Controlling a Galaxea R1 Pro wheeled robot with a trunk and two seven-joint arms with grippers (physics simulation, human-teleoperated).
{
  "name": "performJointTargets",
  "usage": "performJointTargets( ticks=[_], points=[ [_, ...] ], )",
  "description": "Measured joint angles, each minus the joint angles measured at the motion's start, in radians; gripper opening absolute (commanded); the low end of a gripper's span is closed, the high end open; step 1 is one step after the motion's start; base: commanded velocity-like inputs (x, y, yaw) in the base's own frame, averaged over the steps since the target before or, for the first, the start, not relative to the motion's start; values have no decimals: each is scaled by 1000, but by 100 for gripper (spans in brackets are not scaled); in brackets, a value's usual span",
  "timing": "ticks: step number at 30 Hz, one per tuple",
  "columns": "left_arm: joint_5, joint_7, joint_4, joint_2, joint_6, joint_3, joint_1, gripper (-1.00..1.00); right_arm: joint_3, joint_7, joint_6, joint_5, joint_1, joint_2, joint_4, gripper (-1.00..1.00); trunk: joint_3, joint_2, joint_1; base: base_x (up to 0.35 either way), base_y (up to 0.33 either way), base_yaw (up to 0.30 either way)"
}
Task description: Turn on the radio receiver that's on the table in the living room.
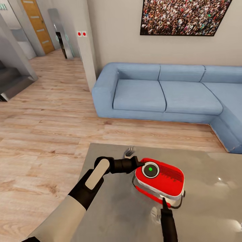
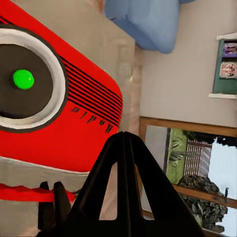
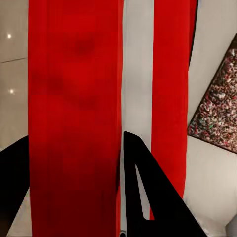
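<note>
Left gripper (image 1: 137, 163): black, at the dial end of the small bright-red rounded radio receiver (image 1: 161, 179), touching or nearly so; in the left wrist view its fingers appear closed together, holding nothing. Right gripper (image 1: 164, 202): black, at the receiver's near edge; in the right wrist view its two dark fingers (image 3: 148, 197) stand apart on either side of the red casing, though whether they press it I cannot tell. Receiver's round white-ringed dial (image 1: 150, 170) shows a green dot; dark slatted grille beside it. Receiver is tilted above the glossy grey-taupe table (image 1: 111, 201). Beyond: light wood plank floor (image 1: 43, 134), blue sectional sofa (image 1: 168, 94), framed crowd picture (image 1: 183, 15).
</note>
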Motion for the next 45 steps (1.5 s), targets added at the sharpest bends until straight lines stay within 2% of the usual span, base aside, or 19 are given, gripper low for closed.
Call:
performJointTargets(
  ticks=[3, 6, 11, 12, 14, 16, 17, 20, 22, 25, 27, 28, 31, 32, 34, 35, 38, 41, 45],
  points=[
    [-4, -1, -2, 0, 0, -1, 0, -100, -38, 127, 8, 3, 0, -56, -144, -100, 0, 0, 0, 73, 0, 0],
    [-7, -1, -2, 0, 0, -1, 0, -100, -80, 219, 13, 8, 0, -102, -259, -100, 0, 0, 0, 73, 0, 0],
    [-15, -1, 10, 0, 0, -1, 0, -100, -166, 387, 22, 9, 0, -167, -443, -100, 0, 0, 0, 73, 0, 0],
    [-22, -1, 14, 0, -2, -1, 0, -100, -190, 436, 21, 3, 0, -181, -488, -100, 0, 0, 0, 72, 0, 0],
    [-42, -1, 23, 0, -13, -1, 0, -100, -248, 549, 35, 34, 0, -203, -578, -100, 0, 0, 0, 72, 0, 0],
    [-65, -1, 36, 0, -21, -1, 0, -100, -324, 688, 39, 58, 0, -216, -654, -100, 0, 0, 0, 52, 0, 0],
    [-70, -2, 39, 0, -22, -1, 0, -100, -347, 726, 39, 66, 0, -218, -670, -100, 0, 0, 0, 30, 0, 0],
    [-99, -2, 51, 0, -26, 0, 0, -100, -490, 958, 35, 112, -2, -224, -740, -100, 0, 0, 0, 13, 0, 0],
    [-123, -1, 57, 0, -27, 0, 0, -100, -569, 1105, 29, 124, -17, -226, -758, -100, 0, 0, 0, 4, 0, 0],
    [-159, -1, 88, 0, -44, 0, 0, -100, -690, 1357, 22, 139, -82, -226, -768, -100, 0, 0, 0, 1, 0, 0],
    [-168, -2, 111, 0, -64, 0, 0, -100, -768, 1532, 25, 145, -137, -225, -769, -100, 0, 0, 0, 0, 0, 0],
    [-169, -2, 117, 0, -68, 0, 0, -100, -788, 1581, 23, 147, -153, -225, -769, -100, 0, 0, 0, 0, 0, 0],
    [-173, -2, 141, 0, -81, 0, 0, -100, -903, 1868, 35, 141, -234, -226, -770, -100, 0, 0, 0, 0, 0, 0],
    [-173, -1, 143, 0, -82, 0, 0, -100, -925, 1912, 34, 145, -247, -226, -770, -100, 0, 0, 0, 0, 0, 0],
    [-174, -1, 148, 0, -84, 0, 0, -100, -997, 2043, 47, 148, -280, -226, -770, -100, 0, 0, 0, 0, 0, 0],
    [-176, -1, 149, 0, -85, 0, 0, -100, -1023, 2083, 60, 148, -289, -226, -770, -100, 0, 0, 0, 0, 0, 0],
    [-195, -1, 151, 0, -87, 0, 0, -100, -1054, 2134, 91, 147, -300, -226, -769, -100, 0, 0, 0, 0, 0, 0],
    [-220, -1, 151, 0, -87, 1, 0, -100, -1064, 2159, 122, 141, -303, -226, -765, -100, 0, 0, 0, 0, 0, 0],
    [-232, -1, 151, 0, -87, 2, 0, -100, -1070, 2207, 168, 135, -304, -222, -756, -100, 0, 0, 0, 0, 0, 0]
  ],
)
